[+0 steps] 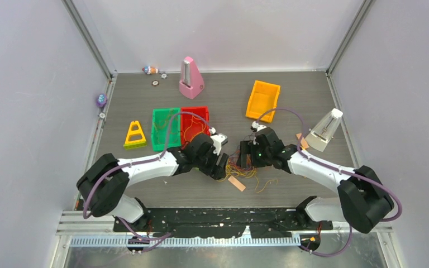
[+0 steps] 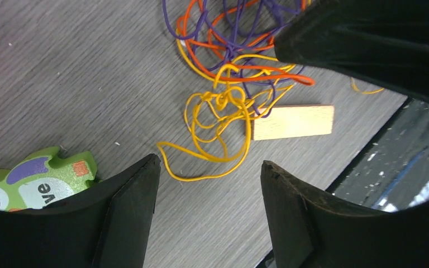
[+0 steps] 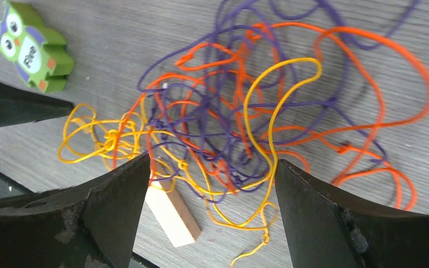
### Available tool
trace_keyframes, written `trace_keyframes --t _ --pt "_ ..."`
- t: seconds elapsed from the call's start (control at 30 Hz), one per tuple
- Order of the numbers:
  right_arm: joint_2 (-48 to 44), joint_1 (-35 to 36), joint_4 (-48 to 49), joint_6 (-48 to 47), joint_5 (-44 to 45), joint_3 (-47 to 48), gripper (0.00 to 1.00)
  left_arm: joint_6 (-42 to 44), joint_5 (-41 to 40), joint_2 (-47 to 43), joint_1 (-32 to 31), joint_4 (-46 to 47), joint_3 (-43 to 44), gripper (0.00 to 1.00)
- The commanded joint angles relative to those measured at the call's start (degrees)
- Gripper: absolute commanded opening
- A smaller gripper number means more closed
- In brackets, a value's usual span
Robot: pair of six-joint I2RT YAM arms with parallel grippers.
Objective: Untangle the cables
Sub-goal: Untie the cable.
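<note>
Left gripper (image 2: pixel 209 162) and right gripper (image 3: pixel 211 162) hang wide and empty above the cables (image 3: pixel 240 123) (orange, yellow, purple), none yet separated.

Cables (image 2: pixel 229 61) cut off at top edge

left hand (image 1: pixel 221 163) and right hand (image 1: pixel 245 154) hover above the cables (image 1: pixel 248 172).

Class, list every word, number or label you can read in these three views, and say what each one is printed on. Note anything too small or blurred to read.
"Five": on the belly of the green owl puzzle piece, in the right wrist view. It is small and tilted, so the reading is a little uncertain.
"ve": the same word on the same piece in the left wrist view, its start out of sight.
Wooden block: no text.
Top view: nothing readable.
</note>
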Motion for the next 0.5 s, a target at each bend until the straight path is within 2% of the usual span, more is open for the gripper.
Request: trace_keyframes --t 0.0,0.17,0.3,0.47 --pt "0.8 3.7 1.3 -1.6 0.7 4.7 0.87 1.5 -3.5 2.1 -0.6 -0.1 2.6 0.62" --pt "2.1 5.6 1.5 -1.7 1.1 5.3 0.86 2.7 -4.9 4.5 -0.6 -0.8 4.7 0.28" --pt "1.8 6.6 1.8 -1.4 1.8 4.7 0.86 2.8 -6.9 2.6 -0.6 0.5 3.1 0.02" --pt "-3.8 6.8 2.3 -2.5 4.0 2.6 0.82 2.2 -7.3 -0.1 -0.6 2.5 0.3 0.00"
